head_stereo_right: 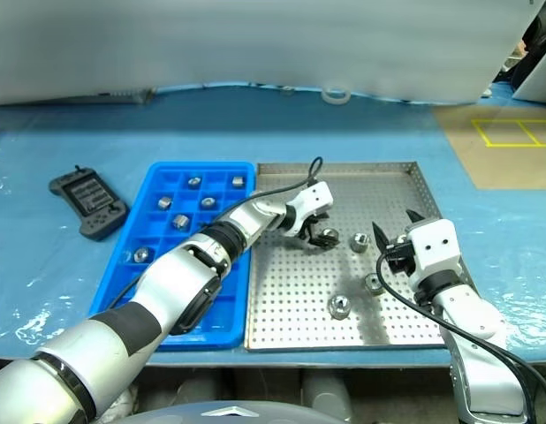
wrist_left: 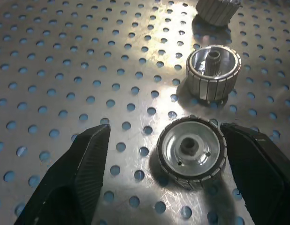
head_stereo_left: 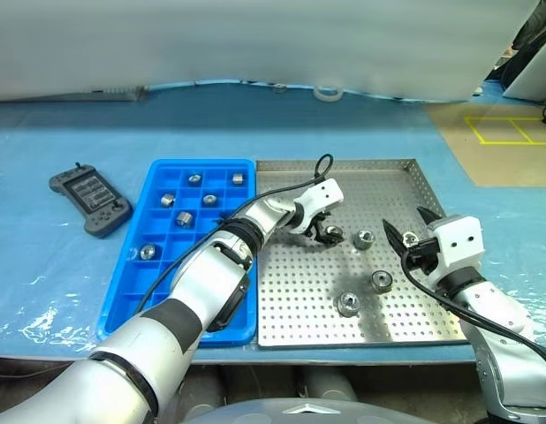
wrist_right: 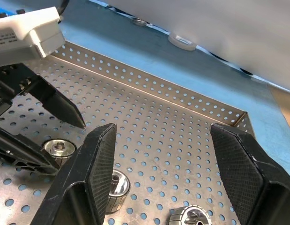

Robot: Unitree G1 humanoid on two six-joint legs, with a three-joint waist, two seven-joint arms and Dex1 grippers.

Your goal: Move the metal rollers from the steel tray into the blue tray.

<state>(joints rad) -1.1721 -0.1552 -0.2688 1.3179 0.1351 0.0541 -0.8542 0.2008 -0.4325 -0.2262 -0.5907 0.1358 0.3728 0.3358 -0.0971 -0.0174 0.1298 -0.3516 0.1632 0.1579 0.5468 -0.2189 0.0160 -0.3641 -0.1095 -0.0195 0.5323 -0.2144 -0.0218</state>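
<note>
Blue tray point(head_stereo_left: 123, 296): six metal rollers point(head_stereo_left: 184, 218) delivered. Steel tray point(head_stereo_left: 397, 181): five remain; one between the open, empty left gripper's point(wrist_left: 164, 161) fingers. Right gripper point(wrist_right: 166, 164): open, empty.

Desk point(head_stereo_left: 43, 291) under a blue sheet carries: steel tray point(head_stereo_left: 405, 329), blue tray point(head_stereo_left: 132, 291) touching its left side, dark grey handheld controller point(head_stereo_left: 90, 200) further left, white tape ring point(head_stereo_left: 327, 92) at the far edge.
</note>
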